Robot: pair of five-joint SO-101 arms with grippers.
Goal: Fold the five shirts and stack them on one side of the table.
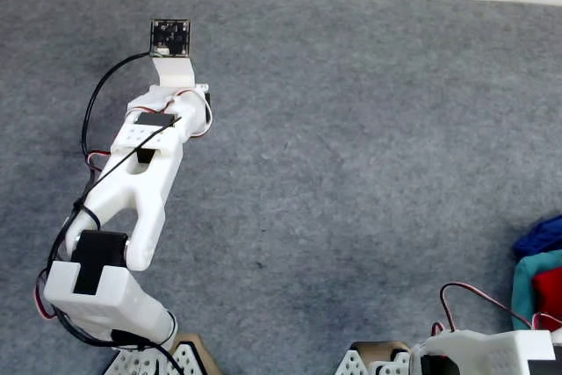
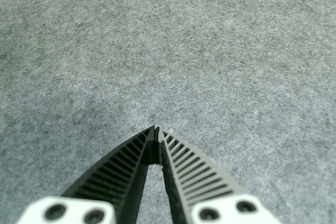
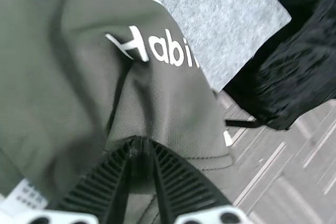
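The right gripper (image 3: 138,142) has its jaws pressed together on nothing by the grey shirt (image 3: 68,77), which drapes over the edge of the mat (image 3: 220,19). The fabric looks thin, limp and slick, so it would likely sag and slide from a single pinch. A hem or shoulder seam seems the surer hold. Beside it a black shirt (image 3: 286,72) hangs off the mat. Farther out over bare mat, the left gripper (image 2: 156,130) hangs closed on nothing.

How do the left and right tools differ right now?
The left tool is shut on nothing; the right tool is too, by the grey shirt. The left tool hangs over bare table; the right tool is by the table's edge, floor beyond. Both are shut, black and ribbed.
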